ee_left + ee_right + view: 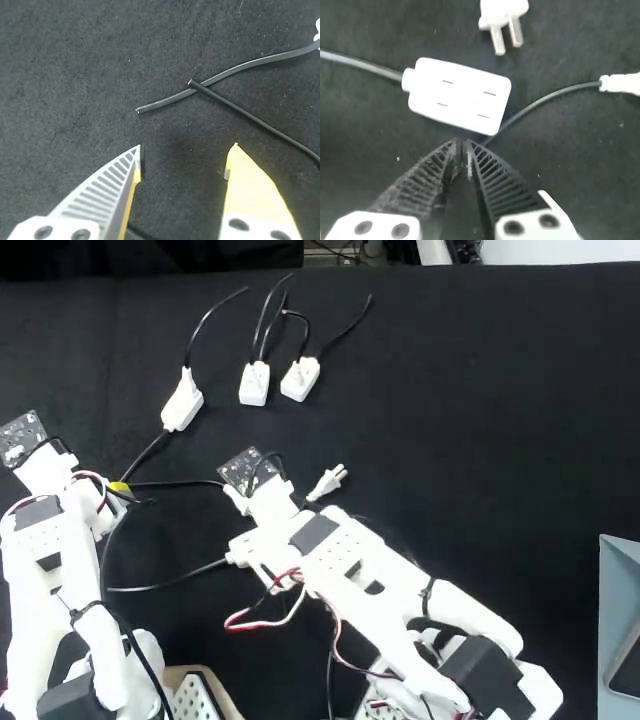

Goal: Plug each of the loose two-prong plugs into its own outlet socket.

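Our right gripper point(463, 150) is closed, empty as far as we see, tips beside the socket point(457, 102); the plug point(502, 20) lies loose just beyond. We should open it and take the plug's body squarely, prongs facing the slots. Our left gripper point(186, 147) gapes empty.

The worktop point(520, 390) is covered in black cloth, dull and a bit fuzzy. The outlet socket point(457, 95) is smooth white plastic, and the plug point(503, 11) has grey metal prongs. The cord point(165, 101) looks smooth and rubbery.
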Robot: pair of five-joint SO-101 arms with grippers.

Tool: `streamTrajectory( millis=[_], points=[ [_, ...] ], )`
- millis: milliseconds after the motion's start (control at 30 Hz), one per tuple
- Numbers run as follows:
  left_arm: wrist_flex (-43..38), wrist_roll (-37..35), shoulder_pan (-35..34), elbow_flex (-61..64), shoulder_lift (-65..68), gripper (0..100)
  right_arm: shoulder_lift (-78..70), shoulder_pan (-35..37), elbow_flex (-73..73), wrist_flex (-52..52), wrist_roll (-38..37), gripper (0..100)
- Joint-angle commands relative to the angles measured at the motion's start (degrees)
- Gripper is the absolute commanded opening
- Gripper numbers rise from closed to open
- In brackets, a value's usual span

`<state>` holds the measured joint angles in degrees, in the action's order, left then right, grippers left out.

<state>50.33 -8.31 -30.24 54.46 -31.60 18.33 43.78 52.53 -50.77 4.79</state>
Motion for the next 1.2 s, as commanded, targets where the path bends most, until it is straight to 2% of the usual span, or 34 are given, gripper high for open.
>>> streamTrajectory(
  millis=[0, 300, 500, 733, 833, 1167],
  points=[
    [-0.97, -0.09, 0.75, -0.4, -1.32, 27, 0.75, 0.44, -5.76, -3.6, -1.05, 1.4],
    [-0.97, -0.09, 0.48, -0.48, -1.32, 27, 0.22, -0.44, -15.34, -4.57, -1.14, 1.8],
    [-0.97, -0.09, 0.4, -0.4, -1.32, 27, -4.7, -1.41, -21.23, -4.04, -1.14, 15.5],
    [-0.97, -0.09, 0.66, -0.31, -1.32, 27, -18.51, -1.58, -33.8, -4.04, -1.14, 15.8],
    [-0.88, -0.09, 0.66, -0.31, -1.32, 27, -24.31, -1.67, -38.2, -4.13, -3.34, 15.9],
    [-0.88, -0.09, 0.75, -0.31, -1.32, 27, -34.51, -5.71, -44.79, -4.13, -3.78, 15.9]
  ],
)
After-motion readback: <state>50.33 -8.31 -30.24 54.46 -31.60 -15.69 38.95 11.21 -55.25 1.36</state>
